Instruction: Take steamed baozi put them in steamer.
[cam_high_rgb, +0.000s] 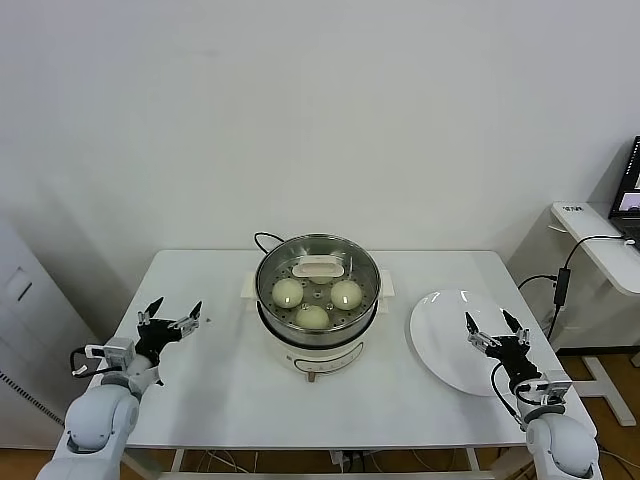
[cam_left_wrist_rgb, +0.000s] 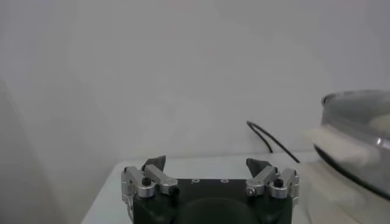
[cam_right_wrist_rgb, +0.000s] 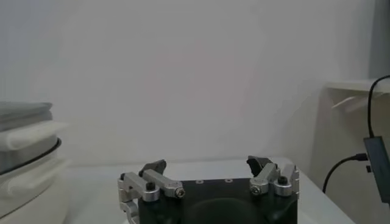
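The steamer (cam_high_rgb: 317, 305) stands in the middle of the white tabletop (cam_high_rgb: 220, 370). It is a shiny steel basket on a white pot base, and a black cord (cam_high_rgb: 266, 240) goes out from behind it toward the wall. Inside the basket lie four round cream-white steamed baozi (cam_high_rgb: 312, 317): one on the robot's left side, one on the right side, one nearer to the robot between them, and one at the far side, partly hidden. They lie close together on the perforated bottom. At the far side of the basket there is also a paler, more flat white piece (cam_high_rgb: 318, 267); it is the handle of the lid.

To the right of the steamer, a little apart from it, a flat white plate (cam_high_rgb: 450, 340) lies on the tabletop, with nothing on it.

The left claw (cam_high_rgb: 170, 319) hovers over the left part of the tabletop, well apart from the steamer. Its fingers are spread wide and hold nothing. In the left wrist view the same claw (cam_left_wrist_rgb: 209, 174) shows its two fingertips far from each other, with the steamer (cam_left_wrist_rgb: 359, 137) at the side.

The right claw (cam_high_rgb: 494, 327) is over the right part of the plate, also spread wide and empty. The right wrist view shows this claw (cam_right_wrist_rgb: 210, 173) with its fingers apart, and the steamer (cam_right_wrist_rgb: 27, 146) at the edge.
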